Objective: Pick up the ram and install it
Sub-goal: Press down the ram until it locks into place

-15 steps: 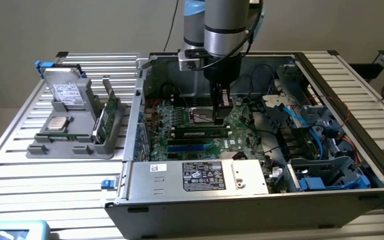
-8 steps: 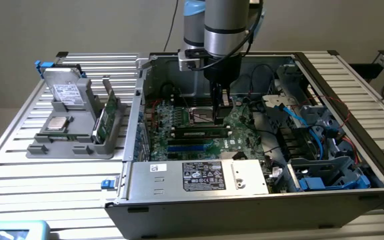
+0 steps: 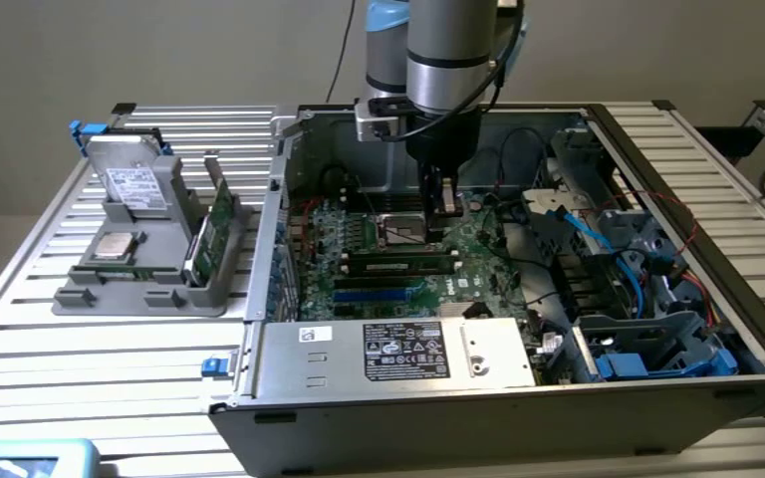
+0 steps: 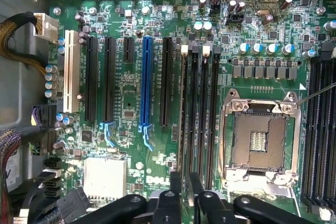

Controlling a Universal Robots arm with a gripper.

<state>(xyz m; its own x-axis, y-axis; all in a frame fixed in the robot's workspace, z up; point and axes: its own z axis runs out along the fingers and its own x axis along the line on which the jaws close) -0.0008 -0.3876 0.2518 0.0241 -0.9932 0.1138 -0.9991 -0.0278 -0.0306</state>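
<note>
Slatted metal table (image 3: 37,329), plain wall behind. An open PC case (image 3: 356,398) lies on it w/ a grey parts tray (image 3: 143,299) just beside, on the ext. view's left. The arm reaches down into the case and the gripper (image 3: 446,204) hangs above the mobo (image 4: 126,87), by the edge of the CPU socket (image 4: 260,140); it looks clear of the board. Its fingers (image 4: 175,184) stand nearly pressed together, only a slit btwn them, nothing pinched that I can see.

The ram (image 3: 402,267) isn't in the tool. It lies in the bank of long black slots (image 4: 205,108) next to the socket, pale label showing. Prob. already dropped in; can't tell if the latches are home.

Key relation: from the gripper the ram is near, lower, toward the case's front wall and a bit to the ext. view's left. Its long axis runs along the ext. view's left-right, parallel w/ the slots. In the wrist view the slot bank runs lengthwise straight away from the fingers, so the slit lines up w/ that axis. The tool seems to sit over one end of the bank, not mid-stick.
</note>
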